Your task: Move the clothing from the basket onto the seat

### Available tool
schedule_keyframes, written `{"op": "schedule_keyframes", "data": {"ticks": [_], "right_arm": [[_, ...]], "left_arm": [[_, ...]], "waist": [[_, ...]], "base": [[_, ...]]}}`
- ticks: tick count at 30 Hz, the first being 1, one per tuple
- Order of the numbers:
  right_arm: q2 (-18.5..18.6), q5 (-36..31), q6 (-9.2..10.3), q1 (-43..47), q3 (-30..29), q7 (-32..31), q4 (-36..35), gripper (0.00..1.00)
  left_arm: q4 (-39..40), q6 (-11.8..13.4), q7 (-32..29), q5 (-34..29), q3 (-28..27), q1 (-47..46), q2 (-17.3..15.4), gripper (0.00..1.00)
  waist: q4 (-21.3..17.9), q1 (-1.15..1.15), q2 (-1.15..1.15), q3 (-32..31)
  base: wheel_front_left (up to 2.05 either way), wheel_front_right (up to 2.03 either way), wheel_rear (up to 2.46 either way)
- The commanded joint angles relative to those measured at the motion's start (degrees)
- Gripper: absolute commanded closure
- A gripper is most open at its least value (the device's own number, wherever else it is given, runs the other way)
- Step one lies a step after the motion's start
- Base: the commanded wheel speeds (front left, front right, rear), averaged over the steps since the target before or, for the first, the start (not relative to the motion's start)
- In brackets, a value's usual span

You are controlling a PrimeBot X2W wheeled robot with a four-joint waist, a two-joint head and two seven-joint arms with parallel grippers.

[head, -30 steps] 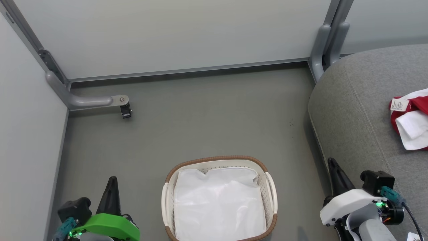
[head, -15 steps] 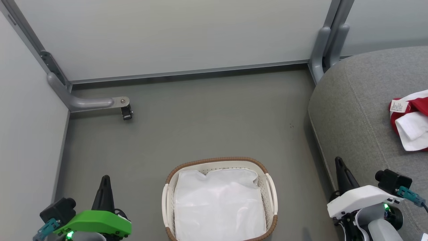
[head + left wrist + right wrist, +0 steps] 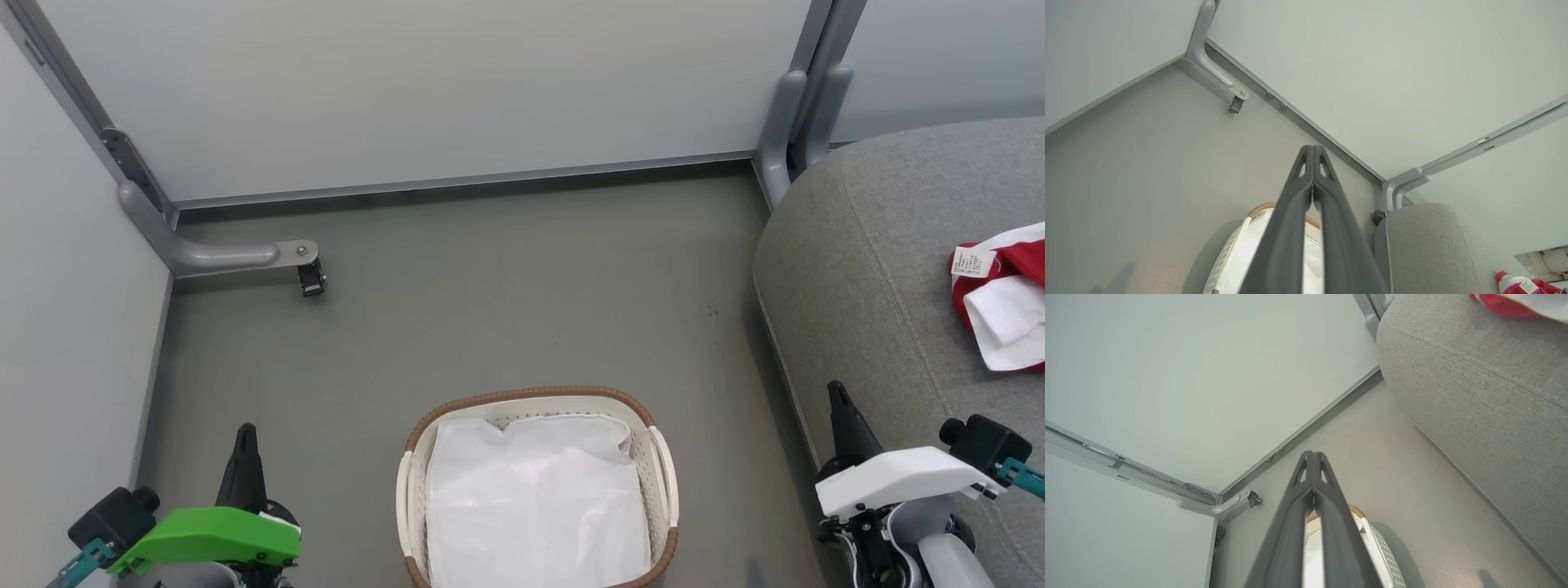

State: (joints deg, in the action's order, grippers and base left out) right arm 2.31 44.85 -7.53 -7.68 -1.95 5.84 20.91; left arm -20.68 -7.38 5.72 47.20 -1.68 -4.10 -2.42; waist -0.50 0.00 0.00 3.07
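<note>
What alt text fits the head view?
A white basket holding a white liner sheet sits on the grey floor; red-and-white clothing lies on the grey seat at right. The left tool and right tool, both shut and empty, flank the basket.

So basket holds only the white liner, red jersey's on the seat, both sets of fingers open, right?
No, both are shut: the wrist views show the left gripper and the right gripper with fingers pressed together. Head view confirms the rest: only the white liner in the basket, red jersey on the seat.
</note>
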Motion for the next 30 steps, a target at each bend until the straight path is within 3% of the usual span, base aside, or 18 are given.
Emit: {"op": "schedule_keyframes", "data": {"ticks": [1, 30], "right_arm": [[0.35, 2.09, 0.02, -0.17, -0.41, -0.52, -1.07, 1.0], [0.51, 21.27, 0.04, 0.66, -2.23, -5.57, -3.65, 1.0]], "left_arm": [[1.03, -0.06, -0.41, 2.11, -0.34, -1.29, -0.3, 1.0], [3.51, -0.11, -5.47, 20.3, -2.32, -1.94, -0.45, 1.0]], "waist": [[0.01, 0.0, 0.0, -0.05], [0.17, 0.0, 0.0, -0.99]], "base": [[0.0, 0.0, 0.0], [0.0, 0.0, 0.0]]}}
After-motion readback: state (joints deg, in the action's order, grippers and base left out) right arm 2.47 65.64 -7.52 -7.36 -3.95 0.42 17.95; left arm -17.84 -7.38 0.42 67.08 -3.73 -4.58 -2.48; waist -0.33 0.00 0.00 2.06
